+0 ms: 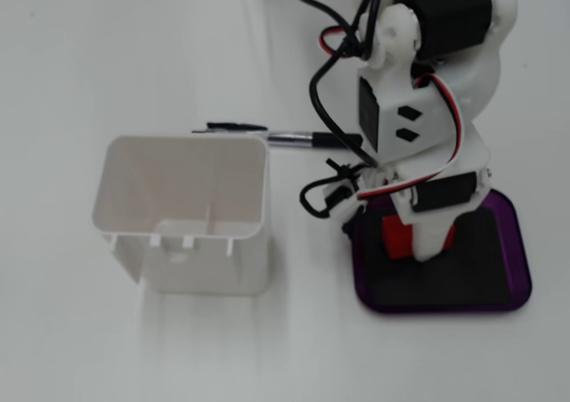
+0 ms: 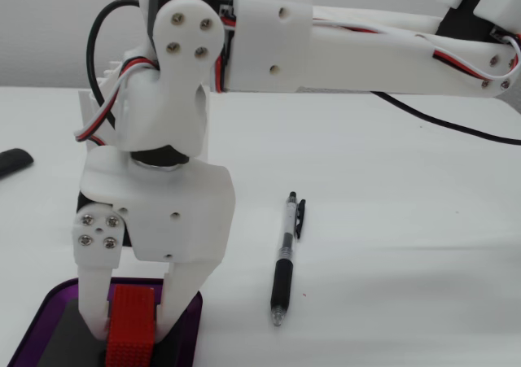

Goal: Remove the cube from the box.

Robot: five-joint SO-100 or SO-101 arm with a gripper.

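Fingers (image 2: 130,314) straddling red cube (image 2: 130,326), one each side, seemingly pinching it; full contact hard to confirm. Cube sitting inside purple box (image 2: 37,322) on table (image 2: 391,245). Advice: squeeze squarely on ribbed faces, lift straight up, clearing rim.

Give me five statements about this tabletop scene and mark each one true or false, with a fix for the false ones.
1. The red block lies inside the purple tray. True.
2. The gripper has a finger on each side of the block. True.
3. The white bin holds the block. False: the bin looks empty; the block is in the tray.
4. The pen lies inside the tray. False: it lies on the table, outside the tray.
5. The block hangs in the air above the tray. False: in a fixed view it sits low within the tray's rim, apparently on the floor.
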